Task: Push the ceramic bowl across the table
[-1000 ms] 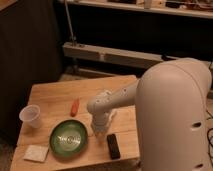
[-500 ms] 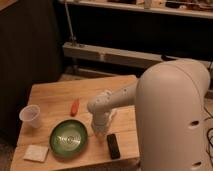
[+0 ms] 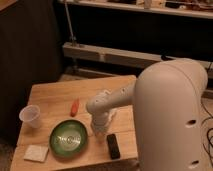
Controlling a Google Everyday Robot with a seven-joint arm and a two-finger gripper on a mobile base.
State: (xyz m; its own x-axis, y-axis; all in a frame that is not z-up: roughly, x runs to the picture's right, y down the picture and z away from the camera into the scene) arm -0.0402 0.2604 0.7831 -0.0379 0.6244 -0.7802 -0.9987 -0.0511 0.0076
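The green ceramic bowl (image 3: 69, 138) sits on the light wooden table (image 3: 60, 95) near its front edge, left of centre. My gripper (image 3: 98, 131) hangs down from the white arm (image 3: 165, 115) just to the right of the bowl, close to its rim. I cannot tell whether it touches the bowl.
A clear plastic cup (image 3: 29, 116) stands at the table's left edge. A small orange-red object (image 3: 74, 106) lies behind the bowl. A pale square sponge (image 3: 36, 153) lies at the front left corner. A black rectangular object (image 3: 113, 146) lies at the front right of the gripper.
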